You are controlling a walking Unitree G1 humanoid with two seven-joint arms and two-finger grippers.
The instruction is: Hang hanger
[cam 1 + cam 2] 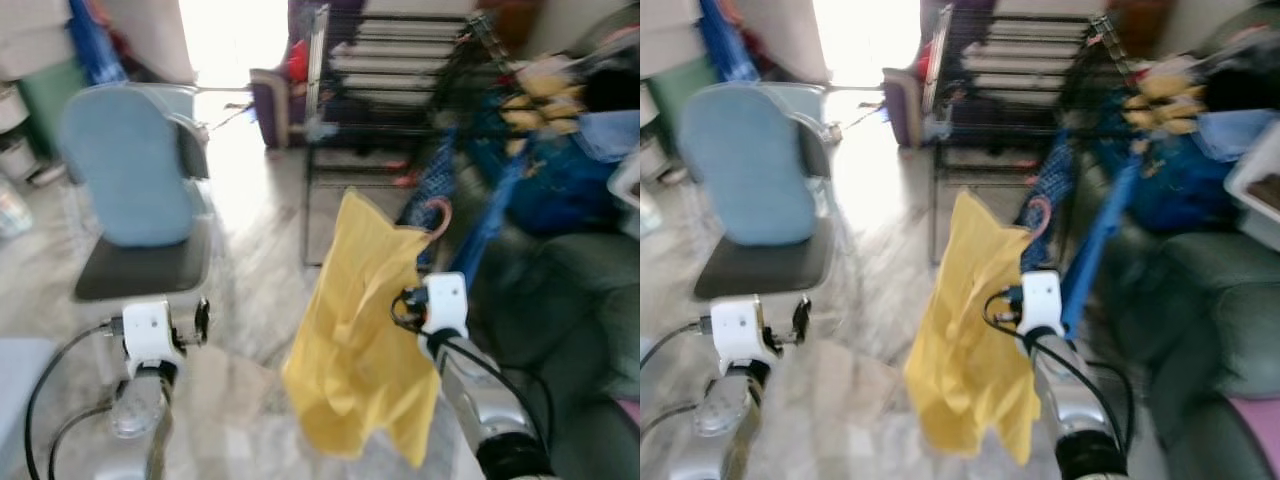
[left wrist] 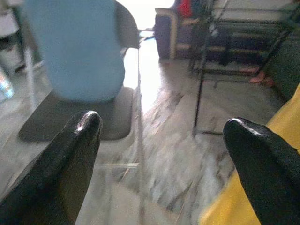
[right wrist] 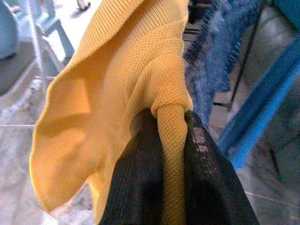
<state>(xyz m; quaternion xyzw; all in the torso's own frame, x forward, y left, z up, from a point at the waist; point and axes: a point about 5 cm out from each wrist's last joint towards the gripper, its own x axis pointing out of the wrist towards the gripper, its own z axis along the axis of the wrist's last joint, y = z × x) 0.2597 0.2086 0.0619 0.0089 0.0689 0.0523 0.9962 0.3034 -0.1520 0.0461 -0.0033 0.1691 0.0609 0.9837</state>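
A yellow knit garment was seen at the lower centre of the left eye view, with a fold of it clamped between the closed black fingers of the right gripper and an orange hanger hook showing above it. The left gripper was held with its fingers spread wide apart and nothing between them. A blue chair stood at the upper left, and a black drying rack was seen at the upper centre.
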